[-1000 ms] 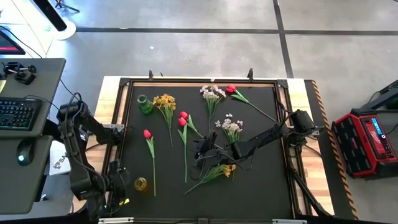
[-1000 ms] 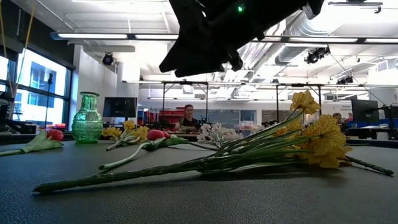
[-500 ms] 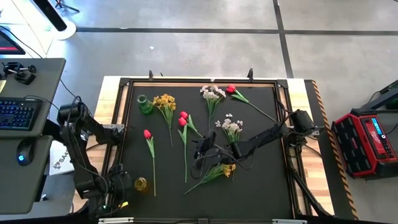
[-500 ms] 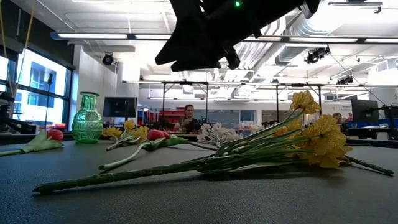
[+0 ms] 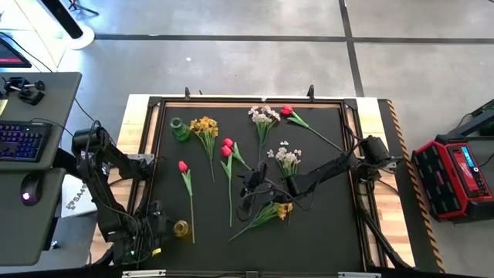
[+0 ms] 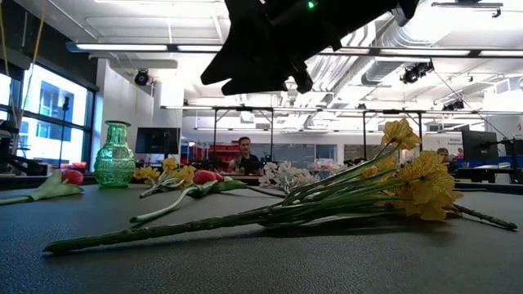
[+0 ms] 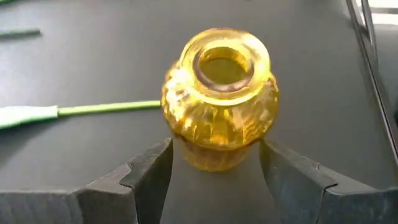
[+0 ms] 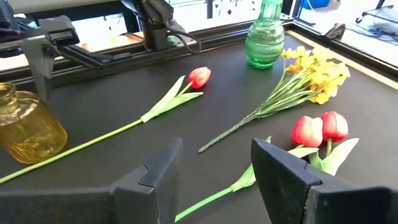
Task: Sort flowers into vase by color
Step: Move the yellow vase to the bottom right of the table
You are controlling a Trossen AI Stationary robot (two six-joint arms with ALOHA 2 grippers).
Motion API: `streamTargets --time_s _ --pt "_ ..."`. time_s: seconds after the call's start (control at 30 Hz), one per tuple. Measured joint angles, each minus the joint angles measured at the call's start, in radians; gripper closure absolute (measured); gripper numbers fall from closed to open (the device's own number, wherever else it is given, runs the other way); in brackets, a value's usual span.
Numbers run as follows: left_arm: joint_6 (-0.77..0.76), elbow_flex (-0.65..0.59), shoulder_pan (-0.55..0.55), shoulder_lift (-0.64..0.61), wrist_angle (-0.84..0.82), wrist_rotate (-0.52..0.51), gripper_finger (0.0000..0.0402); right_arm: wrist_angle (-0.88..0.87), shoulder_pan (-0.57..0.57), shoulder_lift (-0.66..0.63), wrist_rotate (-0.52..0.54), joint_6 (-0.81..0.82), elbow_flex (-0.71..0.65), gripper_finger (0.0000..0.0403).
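Note:
A yellow glass vase (image 7: pixel 217 96) stands upright on the black mat near the left front corner (image 5: pixel 181 228). My left gripper (image 7: pixel 214 177) is open, with both fingertips at the vase's left side; I cannot tell whether they touch it. My right gripper (image 8: pixel 217 165) is open and hovers above the mat's middle (image 5: pixel 251 188), beside a yellow spray (image 5: pixel 272 213) that lies flat. A green vase (image 5: pixel 179 129) stands at the far left. Another yellow spray (image 5: pixel 204 126), a pair of red tulips (image 5: pixel 227 147), a single red tulip (image 5: pixel 183 166), a far red tulip (image 5: pixel 287 110) and two whitish sprays (image 5: pixel 264 116) (image 5: pixel 287 158) lie on the mat.
A raised frame (image 5: pixel 255 100) borders the mat. A desk with a keyboard (image 5: pixel 19 143) stands left of the table and a red case (image 5: pixel 459 174) right of it. The single tulip's stem (image 7: pixel 106 109) ends close to the yellow vase. People show in the room beyond (image 6: pixel 243 151).
My left gripper has moved toward the table's right, up to the yellow vase, so that its open fingers now stand at the vase's left side.

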Motion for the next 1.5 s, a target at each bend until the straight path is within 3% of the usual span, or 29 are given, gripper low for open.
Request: streamTargets --time_s 0.23,0.4,0.57,0.8,1.03,1.5 --pt "0.019 -0.035 0.037 0.0 0.07 -0.043 0.0174 0.0 0.0 0.0 -0.053 0.002 0.0 0.0226" --pt "0.165 -0.094 0.08 0.0 0.283 -0.044 0.0174 0.004 0.0 0.0 -0.094 0.006 0.0 0.0226" --pt "0.301 -0.112 0.126 0.0 0.393 -0.045 0.0172 0.009 0.0 0.0 -0.14 0.025 0.0 0.0226" --pt "0.377 -0.112 0.201 0.0 0.392 -0.038 0.0137 0.009 0.005 0.0 -0.141 0.073 0.0 0.0226" --pt "0.489 -0.111 0.243 0.0 0.4 0.11 0.0133 0.018 0.009 0.0 -0.138 0.089 0.0 0.0226" --pt "0.709 -0.084 0.277 -0.031 0.408 0.045 0.0133 0.037 0.009 0.0 -0.136 0.07 0.0 0.0226"
